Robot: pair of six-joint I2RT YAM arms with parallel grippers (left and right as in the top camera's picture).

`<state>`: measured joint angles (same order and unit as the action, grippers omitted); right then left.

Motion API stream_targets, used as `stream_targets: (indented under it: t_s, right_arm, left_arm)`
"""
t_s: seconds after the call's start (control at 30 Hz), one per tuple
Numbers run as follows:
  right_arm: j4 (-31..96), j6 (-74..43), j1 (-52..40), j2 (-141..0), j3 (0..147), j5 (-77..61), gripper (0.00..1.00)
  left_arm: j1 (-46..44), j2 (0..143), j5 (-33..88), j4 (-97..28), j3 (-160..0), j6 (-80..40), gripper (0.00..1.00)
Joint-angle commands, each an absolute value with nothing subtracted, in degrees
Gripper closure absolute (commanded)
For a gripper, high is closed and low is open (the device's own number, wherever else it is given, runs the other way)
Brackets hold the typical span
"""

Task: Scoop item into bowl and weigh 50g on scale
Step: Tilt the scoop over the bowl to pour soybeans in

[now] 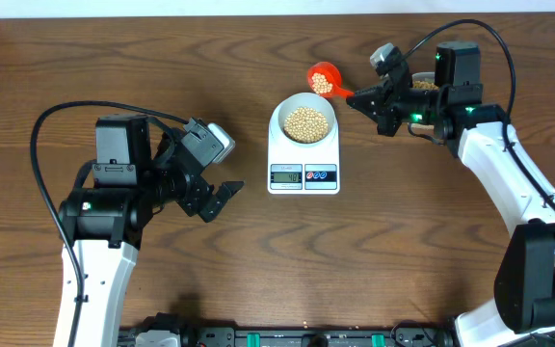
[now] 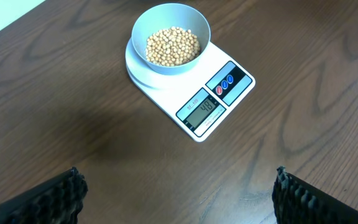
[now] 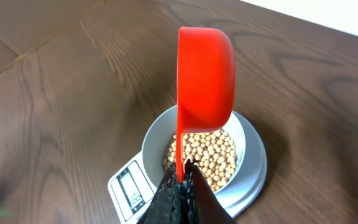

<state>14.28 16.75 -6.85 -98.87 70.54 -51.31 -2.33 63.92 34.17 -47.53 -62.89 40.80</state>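
The small pale bowl (image 1: 279, 116) sits on the round platform of the white scale (image 1: 303, 178) near the middle of the wooden table (image 1: 114, 58), and a heap of tan beans (image 1: 305, 123) fills its bottom. The scale's display (image 2: 202, 110) is lit, its digits too small to read with certainty. The right gripper (image 1: 358, 97) is clamped tight on the handle of a red scoop (image 1: 322, 78), which is tipped just beyond the bowl's far right rim and has a few beans in its cup. The left gripper (image 1: 218, 200) hangs spread wide with nothing in it, left of the scale and well apart from it.
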Motion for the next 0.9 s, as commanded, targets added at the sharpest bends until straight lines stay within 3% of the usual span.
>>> stream_targets:
  t_s: [0.0, 0.87]
  right_arm:
    - [14.28, 20.73, -7.84, -97.73, 71.2, -51.22, 0.99]
    - [14.28, 21.74, -8.78, -97.73, 71.2, -50.92, 0.99]
  left_arm:
    - [-2.07, 64.1, 34.26, -47.55, -63.99, 41.54, 0.02]
    - [-2.04, 64.1, 34.26, -47.55, -63.99, 41.54, 0.02]
